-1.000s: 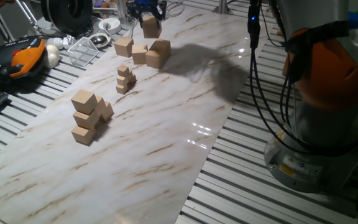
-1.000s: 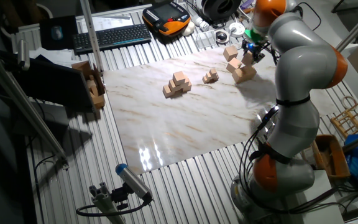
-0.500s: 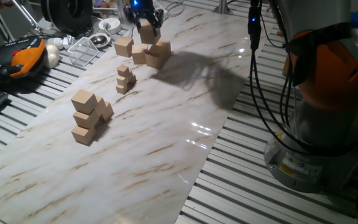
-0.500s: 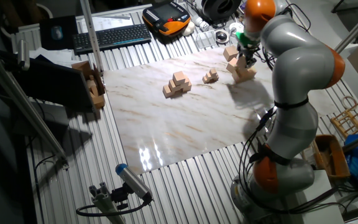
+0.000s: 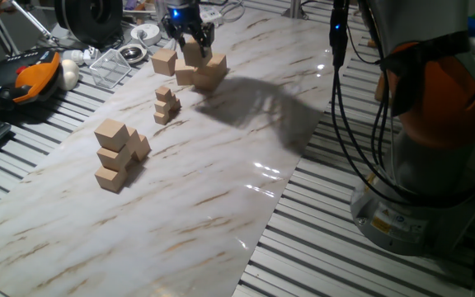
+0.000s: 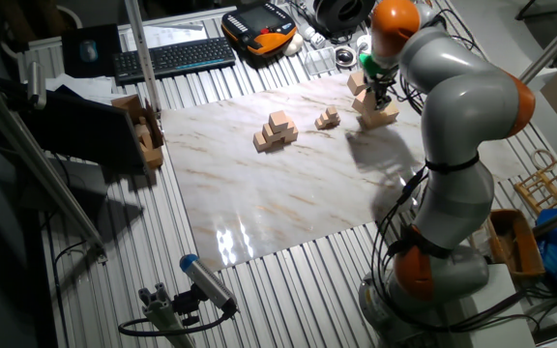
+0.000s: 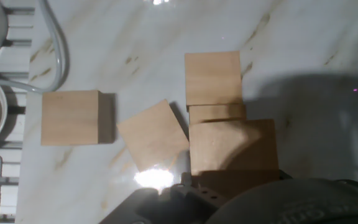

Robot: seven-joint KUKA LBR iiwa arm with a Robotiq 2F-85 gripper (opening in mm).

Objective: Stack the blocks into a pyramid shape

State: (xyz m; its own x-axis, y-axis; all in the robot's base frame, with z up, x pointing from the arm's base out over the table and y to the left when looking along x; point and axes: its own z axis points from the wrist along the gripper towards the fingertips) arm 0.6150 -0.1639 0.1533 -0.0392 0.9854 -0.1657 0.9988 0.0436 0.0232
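Your gripper (image 5: 195, 43) is clamped on a block (image 7: 233, 147), low over the loose blocks (image 5: 210, 68) at the table's (image 5: 221, 173) far end, directly above one.

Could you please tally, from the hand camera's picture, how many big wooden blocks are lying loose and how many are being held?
Loose blocks on the table: 4
Held block in the hand: 1
Total: 5
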